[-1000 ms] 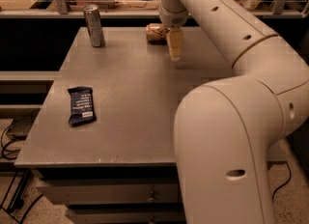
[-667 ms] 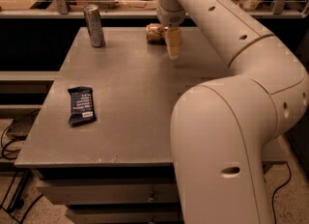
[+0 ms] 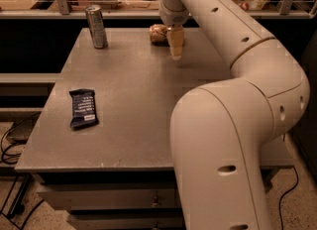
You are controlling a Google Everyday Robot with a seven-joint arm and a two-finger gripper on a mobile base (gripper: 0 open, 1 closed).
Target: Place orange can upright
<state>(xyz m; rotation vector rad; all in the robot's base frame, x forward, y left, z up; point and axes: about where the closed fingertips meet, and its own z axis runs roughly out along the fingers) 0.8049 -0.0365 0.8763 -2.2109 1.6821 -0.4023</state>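
The orange can (image 3: 158, 33) lies on its side near the far edge of the grey table (image 3: 133, 105), orange-tan with a mottled cream pattern. My gripper (image 3: 176, 50) hangs down from the arm just to the right of the can and slightly in front of it, with its tip well above the tabletop. It is beside the can, not around it. The gripper body hides the can's right end.
A tall slim silver-grey can (image 3: 96, 27) stands upright at the table's far left. A dark blue snack bar wrapper (image 3: 82, 107) lies flat at the left front. My large arm (image 3: 233, 140) covers the table's right side. A shelf with clutter runs behind the table.
The gripper has shifted very slightly left, toward the can. The can, the silver can and the wrapper have not moved.
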